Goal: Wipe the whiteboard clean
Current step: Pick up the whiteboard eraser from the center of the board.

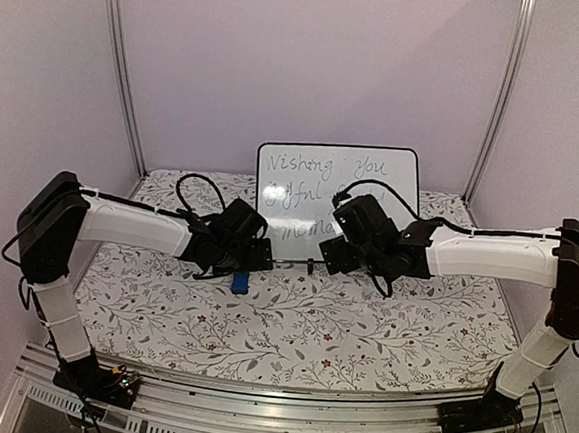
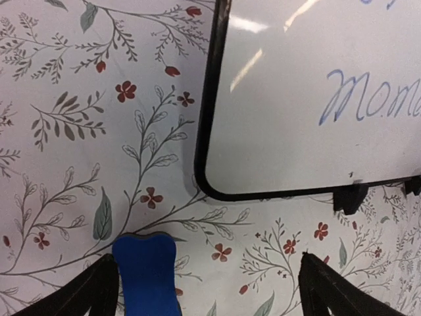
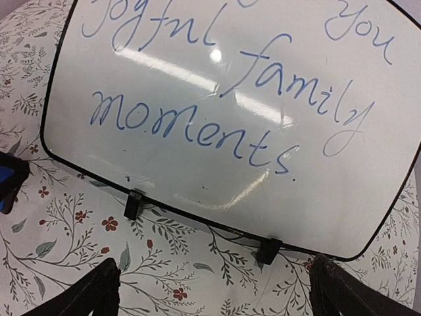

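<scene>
— Where is the whiteboard?
— The whiteboard (image 1: 303, 177) stands just in front of both my claws. It rests on small black feet (image 3: 133, 204) on the flowered desk (image 1: 291, 327). It carries blue writing (image 3: 197, 125), and from my right wrist I can read "joyful family moments".
— How is your left claw?
— My left claw (image 2: 210, 289) is wide and holds nothing. It looks down at the desk, a little before the lower left corner of the board. A blue eraser (image 2: 145, 273) sits on the desk between its fingers, very close to the finger on the left side. I cannot tell if they touch.
— And the right claw?
— My right claw (image 3: 217, 293) is wide too, with nothing in it. The bottom edge of the board is just ahead of it, and the two are apart.
</scene>
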`<state>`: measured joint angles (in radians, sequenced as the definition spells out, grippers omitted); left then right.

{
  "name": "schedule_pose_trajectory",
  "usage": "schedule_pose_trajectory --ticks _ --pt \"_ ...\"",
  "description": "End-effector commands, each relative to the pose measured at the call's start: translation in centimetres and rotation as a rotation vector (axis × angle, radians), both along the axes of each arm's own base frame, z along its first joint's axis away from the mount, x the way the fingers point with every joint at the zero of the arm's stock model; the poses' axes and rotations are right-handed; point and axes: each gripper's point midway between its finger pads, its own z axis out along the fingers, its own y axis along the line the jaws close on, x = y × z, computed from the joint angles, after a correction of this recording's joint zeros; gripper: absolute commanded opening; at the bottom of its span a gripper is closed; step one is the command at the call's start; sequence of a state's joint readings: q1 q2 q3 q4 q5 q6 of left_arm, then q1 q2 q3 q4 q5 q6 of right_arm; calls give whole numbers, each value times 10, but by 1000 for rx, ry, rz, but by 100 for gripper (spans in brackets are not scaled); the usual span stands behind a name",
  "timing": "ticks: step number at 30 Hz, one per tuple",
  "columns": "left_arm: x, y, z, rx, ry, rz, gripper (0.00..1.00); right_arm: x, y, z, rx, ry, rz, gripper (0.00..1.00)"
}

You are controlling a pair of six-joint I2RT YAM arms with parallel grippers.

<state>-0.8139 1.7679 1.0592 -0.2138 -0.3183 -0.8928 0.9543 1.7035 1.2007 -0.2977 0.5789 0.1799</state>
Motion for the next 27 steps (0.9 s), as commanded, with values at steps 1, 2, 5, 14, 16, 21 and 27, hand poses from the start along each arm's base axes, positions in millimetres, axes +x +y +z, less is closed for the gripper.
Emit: schedule_pose_trajectory --ticks 1,2,5,14,16,21,27 --pt "-9 -9 -28 172 40 -41 93 -2 -46 5 45 -4 -135 99" --pt "-9 -8 -32 187 49 -34 92 -3 -52 3 50 -2 -148 99" --pt "-11 -1 -38 214 60 -14 89 -6 -58 9 62 -10 -149 99" --pt "-19 4 -35 203 52 -10 83 -7 -54 2 73 5 -135 99" --pt "-21 5 -32 206 40 -1 84 -8 -53 0 77 11 -130 99" --pt "-23 15 -13 176 -19 53 83 -8 -51 -6 72 25 -125 99" --pt "-28 22 -4 144 -53 77 81 -7 -49 -7 67 26 -121 99"
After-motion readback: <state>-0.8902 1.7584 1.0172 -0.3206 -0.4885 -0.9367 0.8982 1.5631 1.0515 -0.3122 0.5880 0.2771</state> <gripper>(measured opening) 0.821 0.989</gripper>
